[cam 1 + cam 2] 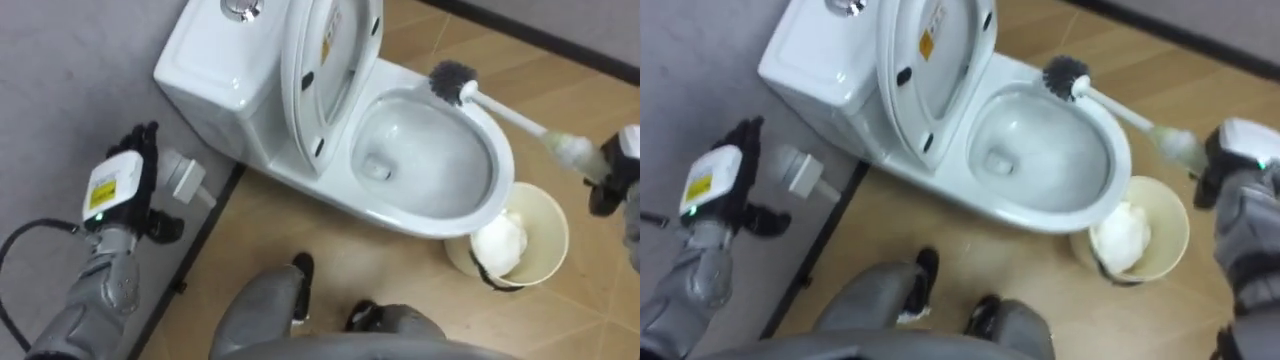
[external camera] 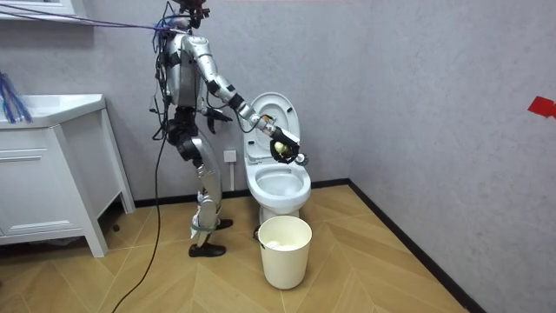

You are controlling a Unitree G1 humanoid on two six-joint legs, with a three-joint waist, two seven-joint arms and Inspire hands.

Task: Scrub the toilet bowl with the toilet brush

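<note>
Left eye view, entry: toilet brush (image 1: 500, 109), its bristle head lying over the far rim of the toilet (image 1: 210, 70) bowl, lid standing raised. Right hand (image 1: 612, 172) is clamping the brush handle at right. Left hand (image 1: 122, 185) is hanging at left beside the wall, fingers relaxed, holding nothing. Cream bin (image 1: 548, 225) is sitting just right of the bowl.

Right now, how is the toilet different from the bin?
The toilet is white and big; the bin is cream and smaller. The toilet has a raised lid; the bin has none. The bin holds something white; the toilet has the brush at its rim. Both stand on the wooden floor, open on top.
</note>
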